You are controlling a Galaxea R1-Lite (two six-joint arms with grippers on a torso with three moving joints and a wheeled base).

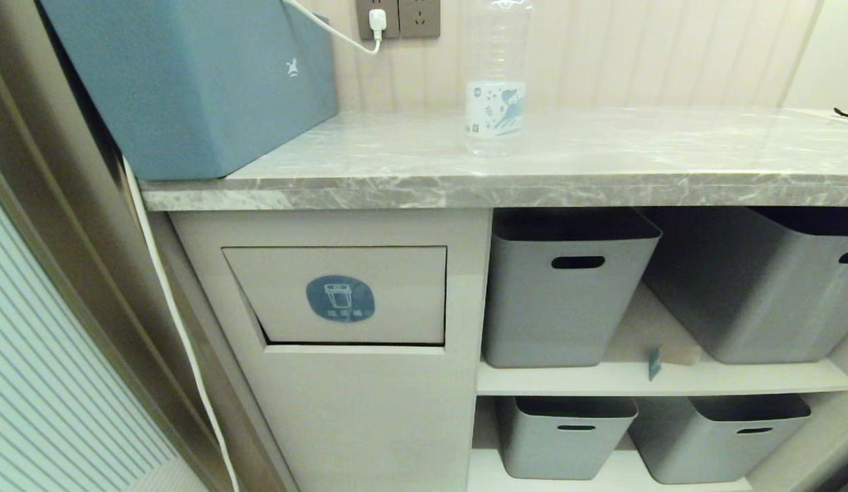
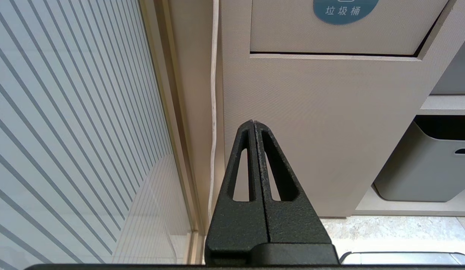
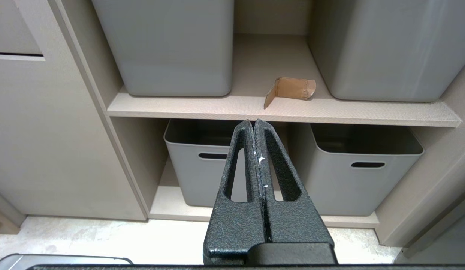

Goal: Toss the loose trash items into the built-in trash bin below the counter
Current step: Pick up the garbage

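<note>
On the grey marble-veined counter [image 1: 601, 157] stood the clear plastic water bottle [image 1: 495, 89], upright and light enough to tip at a clumsy reach; the tan folded scrap [image 3: 290, 90] lay on the shelf between grey plastic tubs [image 3: 168, 45], awkward to pinch. Both the left gripper [image 2: 254, 123] and the right gripper [image 3: 254, 123] hung low with jaws closed, empty, the left below the beige flap-fronted trash bin [image 1: 342, 301], the right facing the shelves.

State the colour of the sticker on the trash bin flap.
Blue, with a white bin icon; the sticker shows best in the head view.
</note>
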